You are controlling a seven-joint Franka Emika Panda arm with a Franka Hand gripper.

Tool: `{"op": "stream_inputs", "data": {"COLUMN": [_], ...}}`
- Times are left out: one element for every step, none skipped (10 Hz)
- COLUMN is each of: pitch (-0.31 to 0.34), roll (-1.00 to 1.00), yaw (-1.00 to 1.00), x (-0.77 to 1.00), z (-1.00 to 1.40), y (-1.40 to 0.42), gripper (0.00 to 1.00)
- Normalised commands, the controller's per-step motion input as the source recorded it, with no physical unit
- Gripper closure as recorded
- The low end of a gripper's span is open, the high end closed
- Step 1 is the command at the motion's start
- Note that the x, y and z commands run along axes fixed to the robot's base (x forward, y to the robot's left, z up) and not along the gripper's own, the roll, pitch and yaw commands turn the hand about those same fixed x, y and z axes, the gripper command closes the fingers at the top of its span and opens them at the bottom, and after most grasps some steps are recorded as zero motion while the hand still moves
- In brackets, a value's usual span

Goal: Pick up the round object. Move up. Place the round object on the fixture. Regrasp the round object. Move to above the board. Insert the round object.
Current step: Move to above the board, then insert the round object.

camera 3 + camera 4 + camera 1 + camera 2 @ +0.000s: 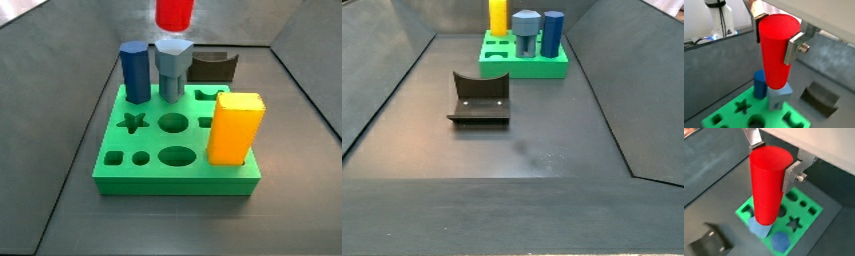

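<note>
Above the thick green board [731,117], the pincer [777,37] grasps the smooth red cylinder peg [775,50], held upright, clear of the holes.

You have two wrist cameras mounted just beside the gripper [774,37], on opposite sides of it, both looking steeply down past the red peg [774,50] clamped between the silver fingers [796,47]. Both wrist views share the peg, the green board [724,117] below it and the fixture [821,97] on the floor.

In a side view you look from close by at the board [174,165], slightly from above, with the fixture [211,68] behind it and only the peg's lower end [174,14] inside the frame. In a side view from the opposite end, set well back, the fixture [478,98] lies nearer you than the board [529,67]. Both side views share board and fixture.
</note>
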Motion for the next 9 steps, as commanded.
{"op": "stream_inputs", "data": {"pitch": [-0.158,-0.144,-0.109,-0.078,0.000,0.004,0.000,-0.024,-0.016], "roll": [-0.69,-0.55,-0.34,-0.23,-0.02,-0.10,-0.03,-0.20,-0.14], "yaw": [-0.06,-0.05,-0.03,-0.02,0.00,0.00,0.00,0.00,-0.03], "x": [-0.12,-0.11,-0.08,-0.06,0.00,0.00,0.00,0.01,0.09], "z": [0.01,0.01,0.01,0.00,-0.03,-0.03,0.00,-0.35,-0.71], "y": [0.05,0.05,0.03,0.03,0.00,0.01,0.00,-0.27,-0.41], "gripper": [1.00,1.00,1.00,1.00,1.00,1.00,1.00,1.00,1.00]}}
